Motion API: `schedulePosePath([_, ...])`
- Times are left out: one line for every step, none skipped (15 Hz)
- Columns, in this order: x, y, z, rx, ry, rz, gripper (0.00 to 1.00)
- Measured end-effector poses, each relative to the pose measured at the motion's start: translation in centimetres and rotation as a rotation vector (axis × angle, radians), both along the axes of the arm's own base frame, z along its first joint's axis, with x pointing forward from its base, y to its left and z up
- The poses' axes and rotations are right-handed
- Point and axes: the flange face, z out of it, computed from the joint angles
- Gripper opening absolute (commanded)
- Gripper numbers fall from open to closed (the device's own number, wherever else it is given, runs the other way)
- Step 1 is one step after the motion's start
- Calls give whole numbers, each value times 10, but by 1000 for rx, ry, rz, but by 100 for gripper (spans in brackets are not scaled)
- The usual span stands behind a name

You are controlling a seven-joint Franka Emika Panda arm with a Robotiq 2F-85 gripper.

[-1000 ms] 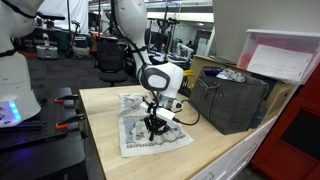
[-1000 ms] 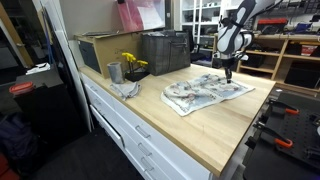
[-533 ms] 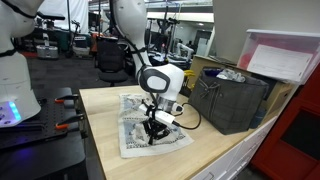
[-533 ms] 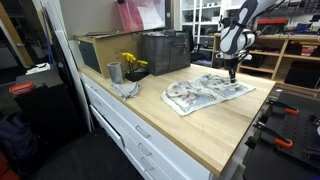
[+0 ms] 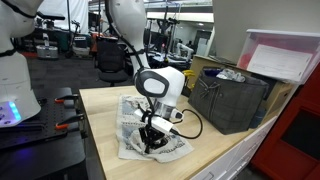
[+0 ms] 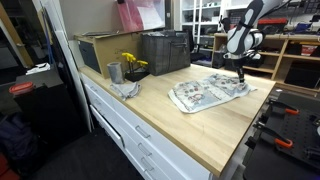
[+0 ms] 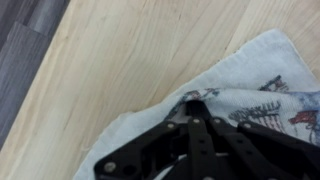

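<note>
The black Robotiq gripper (image 5: 151,139) stands over a white rectangular cloth printed with grey and red figures (image 5: 130,121), which lies spread on the light wooden worktop (image 5: 100,108) near the dark grey fabric tote bag (image 5: 230,105). In the wrist view the jaws are pressed together on a raised fold of the cloth (image 7: 250,80), pinching it at the edge farthest from the bag. In an exterior view a metal cup (image 6: 115,72) and a crumpled grey rag (image 6: 127,90) sit just beside the bag (image 6: 165,52), well apart from the gripper (image 6: 240,72).
</note>
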Motion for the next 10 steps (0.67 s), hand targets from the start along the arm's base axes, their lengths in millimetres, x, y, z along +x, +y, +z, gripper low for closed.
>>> schedulePosePath([1, 1, 2, 4, -7, -3, 40])
schedulePosePath([4, 4, 7, 9, -20, -7, 49])
schedulePosePath([8, 7, 15, 14, -39, -10, 55])
schedulePosePath([14, 13, 26, 20, -63, -12, 64])
schedulePosePath([21, 20, 40, 26, -87, -12, 70])
schedulePosePath([29, 28, 56, 36, -109, -12, 77])
schedulePosePath([38, 39, 74, 49, -127, -9, 86])
schedulePosePath([47, 50, 91, 58, -137, 4, 92])
schedulePosePath([55, 63, 107, 66, -143, 19, 99])
schedulePosePath([63, 77, 121, 72, -141, 42, 100])
